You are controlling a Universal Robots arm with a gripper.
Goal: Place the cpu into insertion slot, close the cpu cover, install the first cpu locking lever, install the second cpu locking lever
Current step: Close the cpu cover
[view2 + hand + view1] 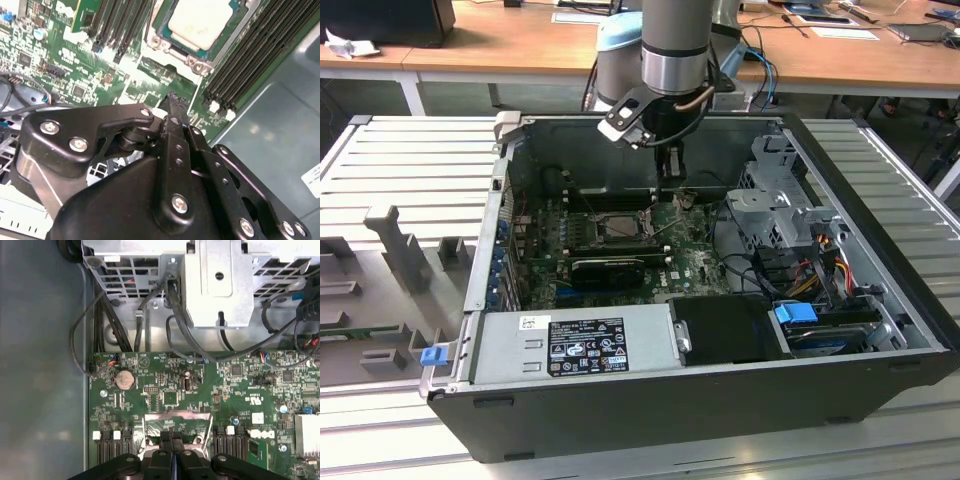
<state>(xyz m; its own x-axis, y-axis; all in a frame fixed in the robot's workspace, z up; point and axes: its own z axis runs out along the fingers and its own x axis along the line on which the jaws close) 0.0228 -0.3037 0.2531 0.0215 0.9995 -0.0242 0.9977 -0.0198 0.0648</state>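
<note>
Pincer (172, 98) pressed together, gripping nothing, near the cpu (200, 20); power supply label (585, 345) print cannot be made out.

The small flat square chip with a pale silver metal top (200, 22) lies flat inside the square dark socket with a metal rim (610, 228). A thin green edge shows around the chip's shiny top in the second wrist view. The thin silver-grey metal frame plate with a big square hole (179, 50) stands open, tilted up beside the chip. The socket sits on the green board, a little left of the middle of the exterior view.
</note>
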